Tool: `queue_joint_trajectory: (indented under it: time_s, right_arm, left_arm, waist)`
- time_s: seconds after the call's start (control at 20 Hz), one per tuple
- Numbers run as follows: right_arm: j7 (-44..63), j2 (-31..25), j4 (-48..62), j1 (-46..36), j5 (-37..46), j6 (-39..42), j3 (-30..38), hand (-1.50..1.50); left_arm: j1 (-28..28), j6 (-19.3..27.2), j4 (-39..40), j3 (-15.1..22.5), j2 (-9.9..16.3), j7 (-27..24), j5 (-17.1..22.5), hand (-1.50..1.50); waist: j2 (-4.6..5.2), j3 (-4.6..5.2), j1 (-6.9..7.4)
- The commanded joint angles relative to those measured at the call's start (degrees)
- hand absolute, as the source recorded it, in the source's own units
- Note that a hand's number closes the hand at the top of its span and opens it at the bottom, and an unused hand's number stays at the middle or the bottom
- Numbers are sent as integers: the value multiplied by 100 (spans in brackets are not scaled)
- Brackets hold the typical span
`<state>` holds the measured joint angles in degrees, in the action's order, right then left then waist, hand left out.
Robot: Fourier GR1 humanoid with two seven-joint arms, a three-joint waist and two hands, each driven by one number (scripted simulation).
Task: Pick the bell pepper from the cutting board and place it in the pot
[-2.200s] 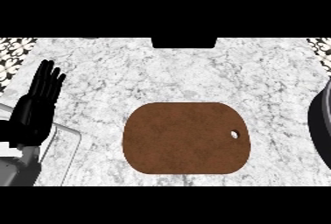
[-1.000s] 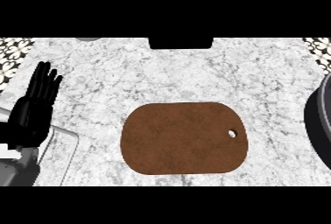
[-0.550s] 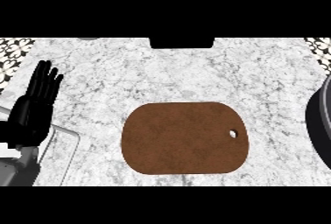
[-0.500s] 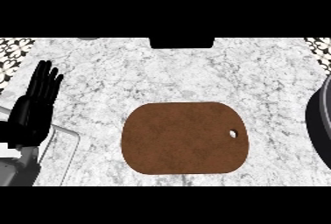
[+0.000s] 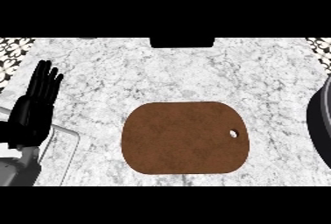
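Note:
The brown cutting board (image 5: 184, 137) lies in the middle of the marble counter with nothing on it; a small hole sits near its right edge. No bell pepper shows anywhere in the head view. A dark pot (image 5: 321, 127) pokes in at the right edge, only part of its rim visible. My left hand (image 5: 33, 109) rests open at the left edge, fingers straight and pointing up, well apart from the board. My right hand is out of view.
A thin pale outline of a flat object (image 5: 61, 144) lies on the counter by my left forearm. Patterned tile shows at the top corners (image 5: 16, 48), and a dark rectangle (image 5: 181, 42) sits at the counter's far edge.

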<state>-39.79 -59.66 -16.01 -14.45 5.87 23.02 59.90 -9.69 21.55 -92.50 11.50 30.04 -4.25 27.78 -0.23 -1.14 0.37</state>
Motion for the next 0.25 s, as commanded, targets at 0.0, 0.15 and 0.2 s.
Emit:
queue_joint_trajectory:
  time_s: [0.0, 0.15, 0.2]
  right_arm:
    - [-145, -345, 299, 266, -138, 313, 158, -150]
    - [-303, -291, 316, 366, -158, 301, 173, -150]
    - [-566, -170, 315, 591, -161, 314, 182, -150]
  left_arm:
    - [-261, 27, 51, -38, -82, 36, -71, 0]
    - [-235, 53, 234, 88, -268, -130, -108, 0]
    - [-218, -44, 271, -18, -140, -151, -58, 0]
  waist:
    - [66, 64, -38]
    - [88, 51, -78]
    - [75, 56, -103]
